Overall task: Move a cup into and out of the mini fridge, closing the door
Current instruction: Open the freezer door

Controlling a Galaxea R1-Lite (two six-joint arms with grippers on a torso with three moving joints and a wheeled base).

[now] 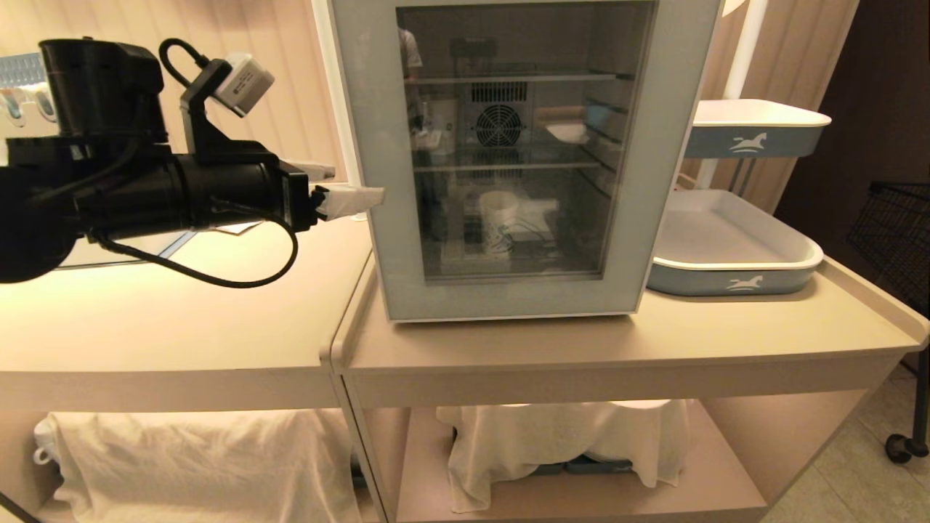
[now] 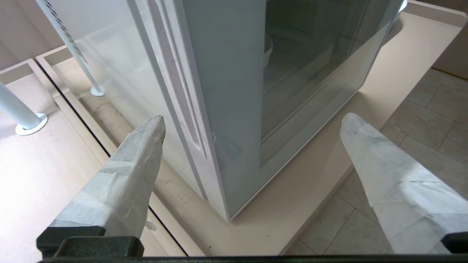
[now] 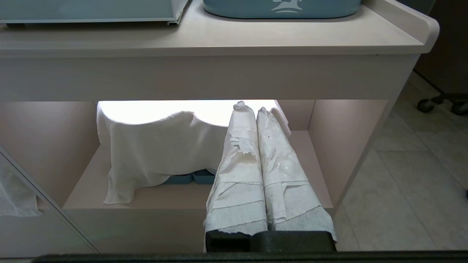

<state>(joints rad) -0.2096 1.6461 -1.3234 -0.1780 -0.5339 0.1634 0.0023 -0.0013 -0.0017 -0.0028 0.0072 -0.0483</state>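
Beige counter (image 1: 596, 349), lit shelf below with draped white cloth (image 1: 567, 436). Pale ribbed wall (image 1: 305, 87) behind; tiled floor (image 1: 857, 472), perhaps grey.

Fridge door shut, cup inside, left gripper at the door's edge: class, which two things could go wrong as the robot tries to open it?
1. The left gripper, jaws wide open, straddles the corner of the fridge at the edge of the door. Its paper-wrapped fingers may slip off the smooth frame without catching it.
2. A pull could drag the whole fridge across the counter rather than swing the door, and might tip the cup standing upright on its floor.
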